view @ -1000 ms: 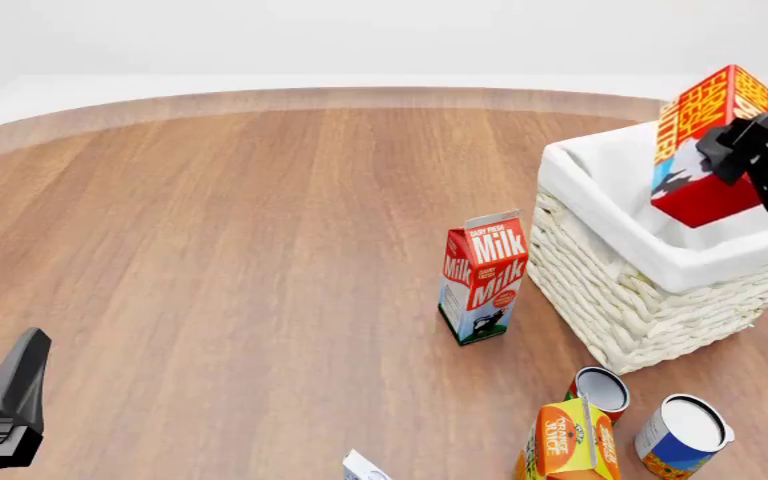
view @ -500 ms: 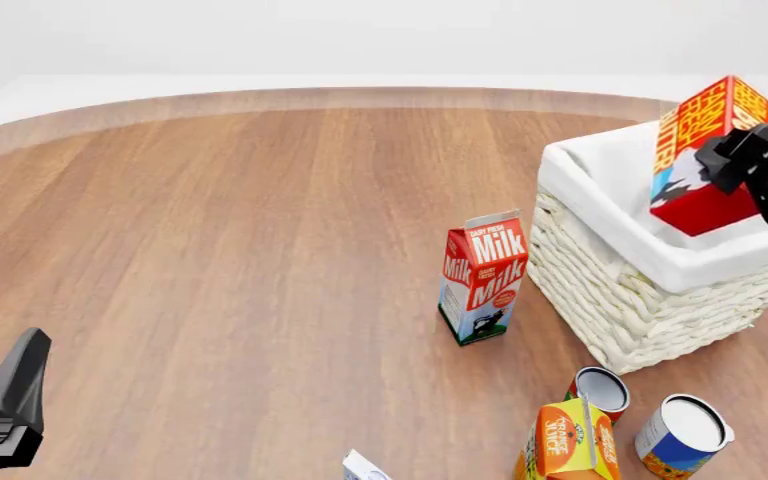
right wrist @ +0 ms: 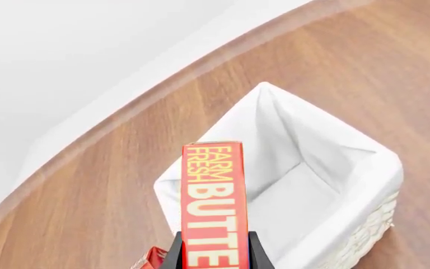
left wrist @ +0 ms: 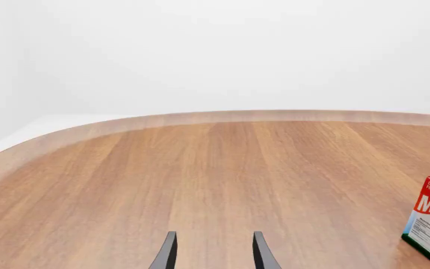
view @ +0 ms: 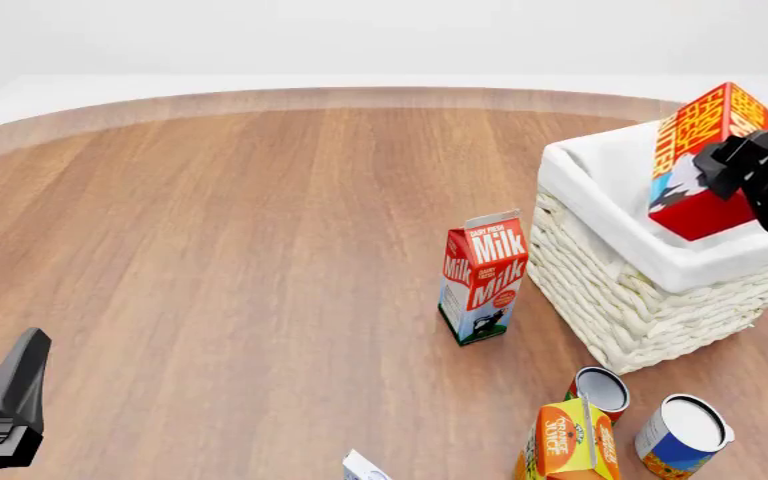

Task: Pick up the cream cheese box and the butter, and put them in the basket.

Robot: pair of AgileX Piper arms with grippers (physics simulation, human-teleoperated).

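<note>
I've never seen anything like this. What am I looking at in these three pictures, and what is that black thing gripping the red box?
These are computer-rendered pictures of a two-armed robot at a wooden table. The wide picture comes from a fixed camera above and behind the arms. The other two come from small cameras mounted just behind each arm's pincer, looking along its fingers.

The black thing is the right gripper, a two-fingered pincer. It is clamped on the butter, a red box, holding it tilted above the basket, whose white lining looks empty in the right wrist picture.

The left gripper is open, holding nothing, low at the near left.

Also on the table: a milk carton, an orange juice carton, two cans, and a white box corner at the front edge, too cropped to identify.
</note>
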